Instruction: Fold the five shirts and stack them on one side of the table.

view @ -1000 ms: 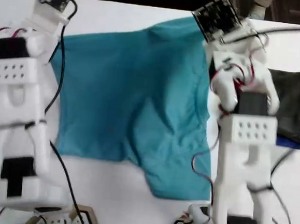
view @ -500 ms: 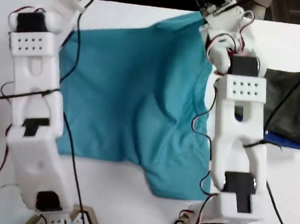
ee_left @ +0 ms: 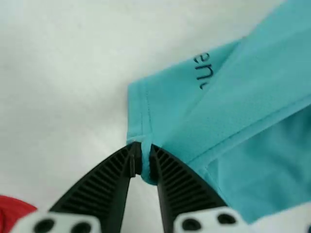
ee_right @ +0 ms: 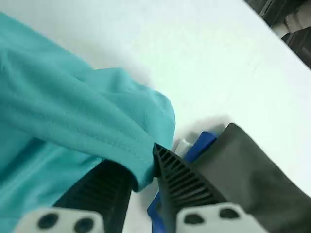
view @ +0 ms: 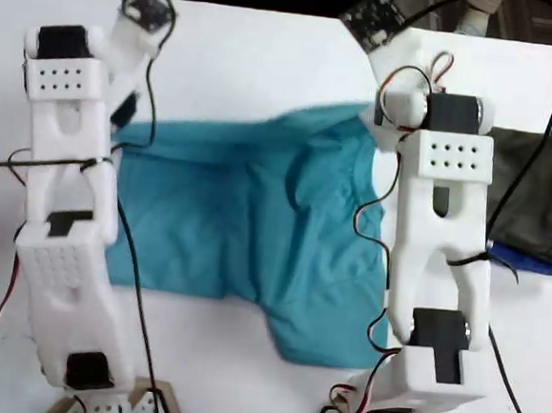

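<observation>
Spanning the white bench (view: 269, 53), the teal shirt (view: 255, 234) lies between the two arms. Its near half is flat with a sleeve trailing toward the near edge, and its far edge is bunched along a line between the wrists. The left arm (view: 61, 199) and right arm (view: 442, 229) stand on either side of it, each reaching to one far corner.

At the right side of the bench, just beside the teal cloth, sits a dark folded garment (view: 544, 204). A blue piece (view: 530, 260) pokes out under it. That is probably another folded shirt, though too little shows to be sure.

The left jaws are closed on a hemmed corner of the teal shirt, pinching a small tuck of fabric above the bench. The right jaws are clamped on the opposite corner, with cloth draped over one finger.

The step in hand looks like the first lengthwise fold, far edge over near. The next move calls for both arms to carry their corners toward the near hem together, so the fold line runs straight. Then they should lower and release once the edges meet.
</observation>
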Controlling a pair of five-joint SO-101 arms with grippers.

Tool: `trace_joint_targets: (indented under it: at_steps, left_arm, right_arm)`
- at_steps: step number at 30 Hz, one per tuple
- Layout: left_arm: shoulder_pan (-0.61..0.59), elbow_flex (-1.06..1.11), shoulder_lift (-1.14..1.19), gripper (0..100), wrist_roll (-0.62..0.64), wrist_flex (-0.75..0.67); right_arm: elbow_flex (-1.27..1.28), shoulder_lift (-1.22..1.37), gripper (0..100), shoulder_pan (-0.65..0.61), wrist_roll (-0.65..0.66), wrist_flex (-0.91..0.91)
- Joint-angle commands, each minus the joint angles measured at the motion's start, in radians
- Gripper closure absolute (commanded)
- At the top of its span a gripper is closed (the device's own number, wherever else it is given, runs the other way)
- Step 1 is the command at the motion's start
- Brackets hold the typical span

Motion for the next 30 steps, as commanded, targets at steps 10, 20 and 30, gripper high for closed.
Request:
trace_joint_targets:
  at_steps: [10, 20, 30]
  left_arm:
    - [-0.011, 0.891, -0.562, 97, -0.020, -0.166]
    - [-0.014, 1.055, -0.574, 97, -0.020, -0.232]
    - [-0.006, 1.104, -0.572, 97, -0.021, -0.230]
  right_arm:
    - [0.239, -0.392, 97.8, -0.067, 0.003, 0.277]
    - [0.882, -0.857, 97.8, -0.059, 0.008, 0.156]
    - [1.129, -1.075, 97.8, 0.001, 0.054, 0.137]
